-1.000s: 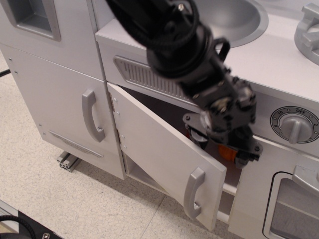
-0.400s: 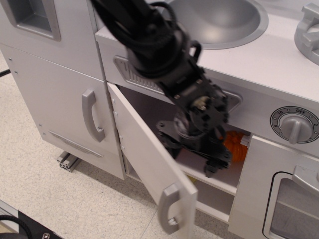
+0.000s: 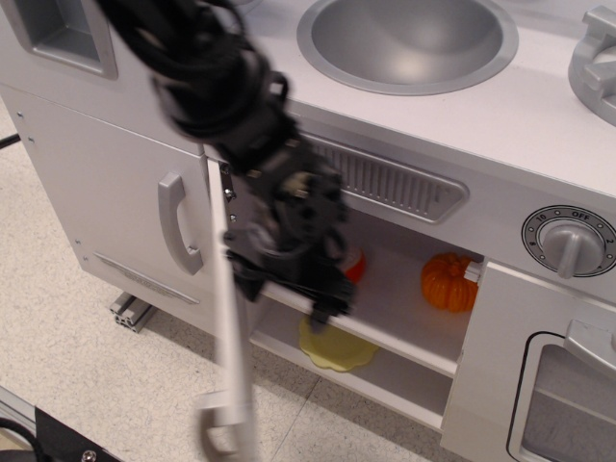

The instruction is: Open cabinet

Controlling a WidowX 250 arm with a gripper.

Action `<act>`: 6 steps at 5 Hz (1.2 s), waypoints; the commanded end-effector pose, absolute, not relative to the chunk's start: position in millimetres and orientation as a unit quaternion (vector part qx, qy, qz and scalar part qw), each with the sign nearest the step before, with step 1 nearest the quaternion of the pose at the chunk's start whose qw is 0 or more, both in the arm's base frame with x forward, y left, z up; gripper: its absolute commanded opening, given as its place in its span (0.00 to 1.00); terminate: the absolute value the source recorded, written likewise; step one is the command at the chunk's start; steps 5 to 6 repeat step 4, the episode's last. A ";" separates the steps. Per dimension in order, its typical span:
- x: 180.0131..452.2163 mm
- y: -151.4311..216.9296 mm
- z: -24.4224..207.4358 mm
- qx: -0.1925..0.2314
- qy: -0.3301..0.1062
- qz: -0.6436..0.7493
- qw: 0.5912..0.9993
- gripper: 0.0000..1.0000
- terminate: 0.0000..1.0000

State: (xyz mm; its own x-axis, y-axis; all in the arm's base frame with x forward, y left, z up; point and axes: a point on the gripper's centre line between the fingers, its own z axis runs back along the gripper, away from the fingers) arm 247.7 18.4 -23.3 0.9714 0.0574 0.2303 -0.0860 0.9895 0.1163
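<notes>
The cabinet door (image 3: 231,318) stands wide open and shows almost edge-on, hinged at its left side. Its grey handle (image 3: 218,425) is blurred at the lower end. My black gripper (image 3: 320,300) sits just inside the opening, close against the door's inner face, fingers pointing down. I cannot make out whether the jaws are open or shut. The white shelf (image 3: 404,322) inside holds an orange pumpkin (image 3: 447,281) and a red item (image 3: 354,266) partly hidden behind the gripper. A yellow item (image 3: 335,348) lies on the compartment floor.
The taller narrow door with a loop handle (image 3: 179,223) is to the left. A grey sink (image 3: 409,40) sits on top. A round knob (image 3: 570,244) and the windowed oven door (image 3: 568,397) are at the right. A metal rail end (image 3: 129,310) lies on the floor.
The cabinet door has swung from about half open to fully open. My gripper has moved left and down, following the door's inner face, uncovering the shelf and pumpkin.
</notes>
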 end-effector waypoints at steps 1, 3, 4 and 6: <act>238.7 56.8 -15.9 0.083 -0.127 0.039 0.988 1.00 0.00; 235.4 63.4 -15.5 0.090 -0.110 0.022 0.990 1.00 0.00; 235.4 63.4 -15.5 0.090 -0.110 0.022 0.990 1.00 1.00; 235.4 63.4 -15.5 0.090 -0.110 0.022 0.990 1.00 1.00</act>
